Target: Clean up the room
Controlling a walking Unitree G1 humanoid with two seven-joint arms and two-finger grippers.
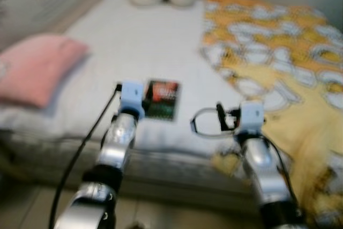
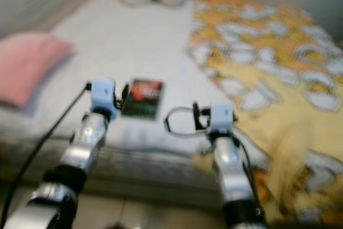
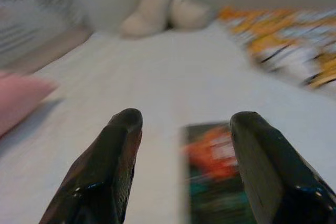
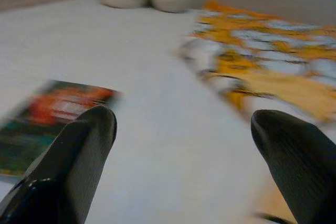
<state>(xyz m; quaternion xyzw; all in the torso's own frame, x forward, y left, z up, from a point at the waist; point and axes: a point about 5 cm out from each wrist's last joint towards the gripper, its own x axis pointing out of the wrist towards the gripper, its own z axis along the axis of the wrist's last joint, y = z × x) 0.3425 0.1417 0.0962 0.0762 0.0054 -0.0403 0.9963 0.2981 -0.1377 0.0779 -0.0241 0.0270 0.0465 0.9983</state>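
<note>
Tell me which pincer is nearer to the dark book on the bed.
Left. The left pincer hangs open right at the book, with the book just ahead, toward its right finger. The right pincer, also open, is farther to the book's right.

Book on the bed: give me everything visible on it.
The book is a thin rectangular paperback-looking item with a dark cover, red-orange patch near the top and green lower down; print is too blurred to read. It lies flat and closed on the white sheet, near the bed's front edge, between the pink pillow and the yellow patterned blanket. The open left gripper hovers just before it, not touching.
</note>
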